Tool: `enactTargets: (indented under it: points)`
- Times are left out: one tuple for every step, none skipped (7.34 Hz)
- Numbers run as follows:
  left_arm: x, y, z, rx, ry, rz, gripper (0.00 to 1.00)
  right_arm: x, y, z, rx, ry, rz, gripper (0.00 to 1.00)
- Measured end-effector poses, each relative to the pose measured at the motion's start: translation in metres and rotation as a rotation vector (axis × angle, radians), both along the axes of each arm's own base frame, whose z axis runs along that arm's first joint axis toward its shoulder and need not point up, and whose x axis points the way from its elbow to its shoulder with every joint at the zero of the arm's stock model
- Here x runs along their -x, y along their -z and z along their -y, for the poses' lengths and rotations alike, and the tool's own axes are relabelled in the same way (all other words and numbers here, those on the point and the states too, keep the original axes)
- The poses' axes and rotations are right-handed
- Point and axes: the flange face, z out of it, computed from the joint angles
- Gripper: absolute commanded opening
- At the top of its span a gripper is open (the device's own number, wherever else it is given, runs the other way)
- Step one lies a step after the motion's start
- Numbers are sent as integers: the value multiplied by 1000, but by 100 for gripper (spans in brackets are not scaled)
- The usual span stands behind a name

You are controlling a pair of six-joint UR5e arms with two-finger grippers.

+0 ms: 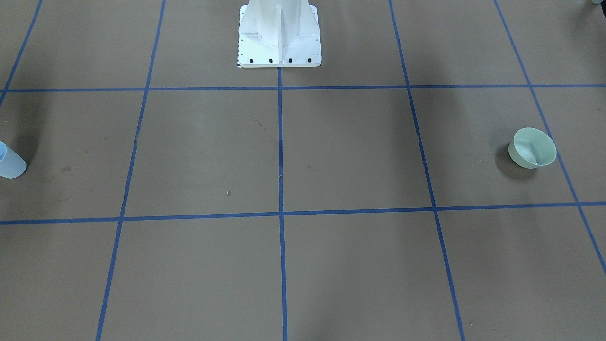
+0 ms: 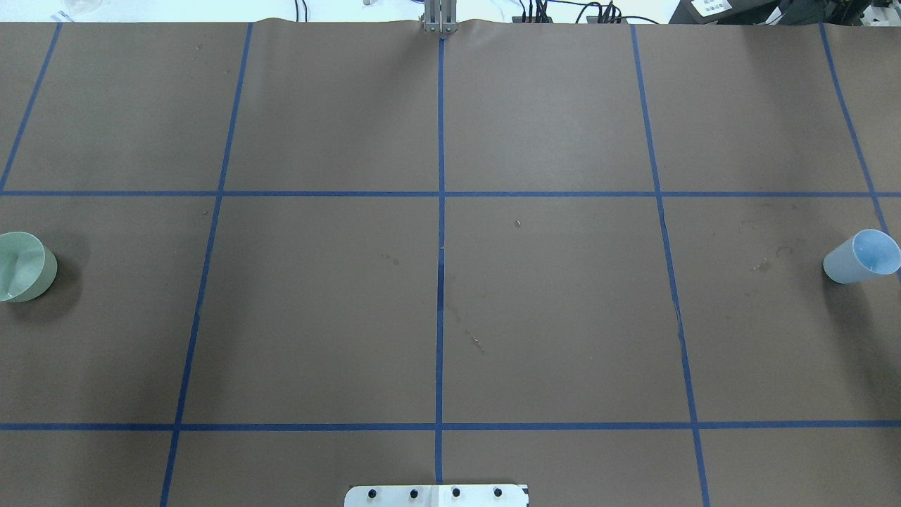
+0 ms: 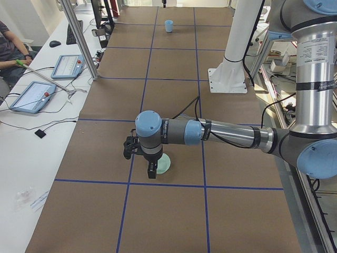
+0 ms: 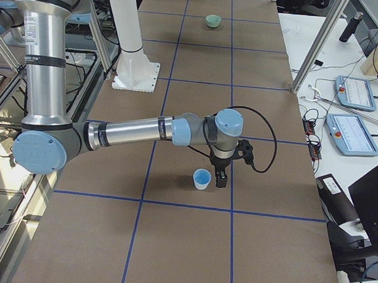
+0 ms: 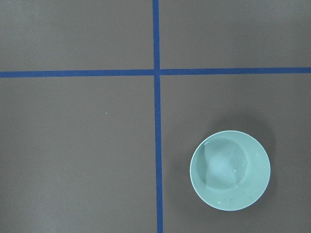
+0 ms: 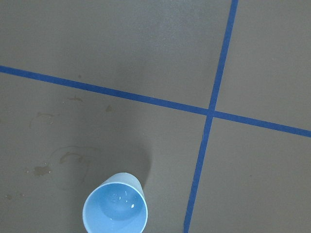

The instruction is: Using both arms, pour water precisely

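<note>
Overhead exterior view: the green cup [image 2: 24, 266] stands at the left edge of the frame and the blue cup [image 2: 862, 257] at the right edge, well apart, both upright on the brown table [image 2: 549, 317]. The water [image 6: 124, 200] shows as faint glints in the bottom of the blue cup; the green cup carries a similar sheen, and the amounts cannot be told.

The left gripper [image 3: 151, 169] hangs near the green cup and the right gripper [image 4: 220, 179] just beside the blue cup. Neither encloses its cup. Only the side views show them, so whether the jaws are parted cannot be told.

Hazards:
- An off-centre approach is likely to knock a light cup over and spill its contents.
- The tapered walls may slip in a loose grasp.
- Misaligned rims at the pour would wet the table.
</note>
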Motion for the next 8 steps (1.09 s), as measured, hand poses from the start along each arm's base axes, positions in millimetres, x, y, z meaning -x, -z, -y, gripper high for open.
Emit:
enactTargets:
  points:
    - [0,1,-1,-3,0,1,100,0,0,-1,-1,2,0,99]
    - [0,3,-2,-8,0,1,100,0,-1,-2,-2,5,0,99]
    - [0,5,-2,-11,-1,-1,100,1,-1,-3,-4,8,1,99]
    - [0,6,-5,-11,0,-5,100,3,1,-3,-8,12,2,99]
    - [0,6,-11,-12,0,-7,100,7,2,-3,-11,20,2,99]
    - [0,9,-16,-18,0,-9,100,10,3,-3,-11,25,2,99]
    - [-1,12,-18,-23,0,-9,100,12,4,-3,-11,27,3,99]
    - [-1,13,-19,-24,-1,-10,100,14,6,-3,-14,31,4,99]
